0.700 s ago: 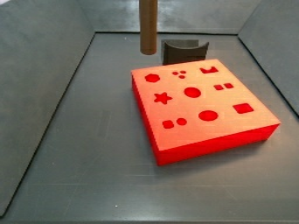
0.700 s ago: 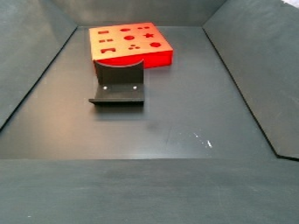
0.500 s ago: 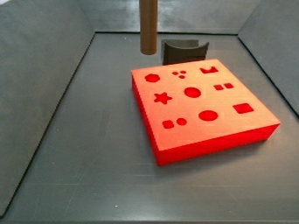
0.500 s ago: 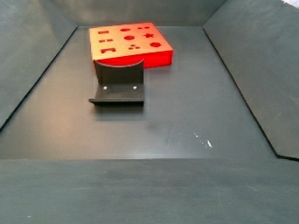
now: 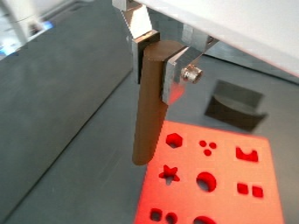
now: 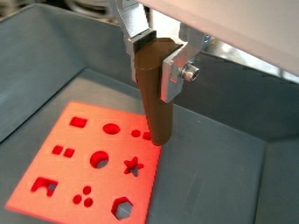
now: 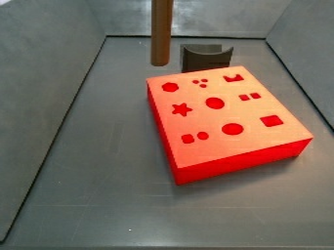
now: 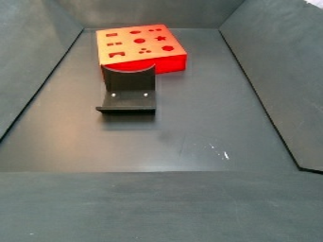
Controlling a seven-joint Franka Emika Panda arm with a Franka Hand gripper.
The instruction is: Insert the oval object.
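Observation:
My gripper [image 5: 158, 61] is shut on the top of the oval object [image 5: 146, 114], a long, straight brown peg that hangs upright from the jaws. Both wrist views show this grip [image 6: 156, 66]. In a side view only the peg [image 7: 159, 34] shows, coming down from the top edge, high above the floor near the far left corner of the red block [image 7: 248, 146]. The block lies flat with several shaped holes in its top, one of them oval-looking [image 7: 232, 128]. In the wrist views the block [image 6: 52, 171] lies below the peg's lower end [image 6: 162, 136].
The dark fixture [image 7: 205, 56] stands on the floor right beside the red block [image 8: 139, 59], also in other views [image 8: 127, 92] [image 5: 233, 103]. Grey walls enclose the dark floor [image 8: 164, 142] on all sides.
The peg in my gripper has shifted slightly to the left in the side view. The block and the fixture have not moved.

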